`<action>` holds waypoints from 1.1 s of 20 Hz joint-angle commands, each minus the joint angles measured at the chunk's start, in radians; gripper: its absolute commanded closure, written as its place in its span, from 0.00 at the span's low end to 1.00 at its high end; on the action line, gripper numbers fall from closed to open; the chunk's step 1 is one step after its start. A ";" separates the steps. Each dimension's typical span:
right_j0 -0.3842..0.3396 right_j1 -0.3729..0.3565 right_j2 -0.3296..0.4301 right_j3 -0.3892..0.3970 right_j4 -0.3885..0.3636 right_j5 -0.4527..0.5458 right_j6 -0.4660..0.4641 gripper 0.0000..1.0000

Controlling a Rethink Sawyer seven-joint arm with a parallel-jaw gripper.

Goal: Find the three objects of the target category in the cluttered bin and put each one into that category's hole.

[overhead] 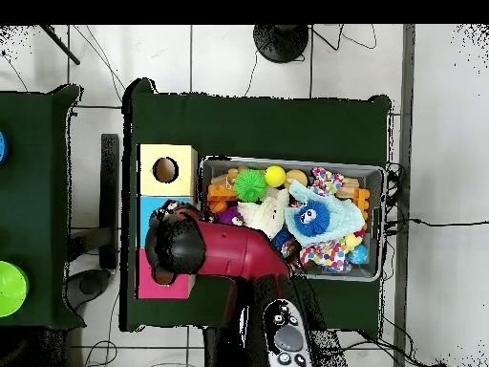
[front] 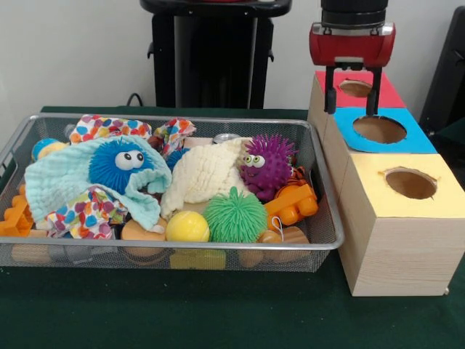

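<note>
My next dive into the bin (front: 320, 156) may snag cloth (front: 207, 174) covering the toys at my three o'clock, since my fingers (front: 353, 93), apart and seemingly empty, hang over the red hole (front: 355, 88).

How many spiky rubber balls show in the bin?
3: blue ball on the mint cloth at left, purple ball at back right, green ball at front. Clutter may hide more.
</note>
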State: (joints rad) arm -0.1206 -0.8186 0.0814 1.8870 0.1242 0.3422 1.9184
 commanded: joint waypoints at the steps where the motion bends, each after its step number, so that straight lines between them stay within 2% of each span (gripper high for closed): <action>1: -0.044 -0.089 0.094 0.164 -0.088 -0.003 0.000 0.00; 2: -0.023 -0.120 0.056 0.159 -0.109 0.050 -0.015 0.00; 4: -0.016 -0.171 0.027 0.165 -0.131 0.140 -0.047 0.00; 9: -0.083 -0.265 0.069 0.227 -0.153 0.225 -0.119 0.00; 12: -0.127 -0.304 0.098 0.273 -0.162 0.241 -0.161 0.00; 17: -0.235 -0.346 0.199 0.393 -0.142 0.156 -0.214 0.00; 22: -0.287 -0.348 0.249 0.407 -0.174 0.144 -0.201 0.00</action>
State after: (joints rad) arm -0.3373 -1.1425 0.1830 2.1689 0.0120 0.4895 1.9182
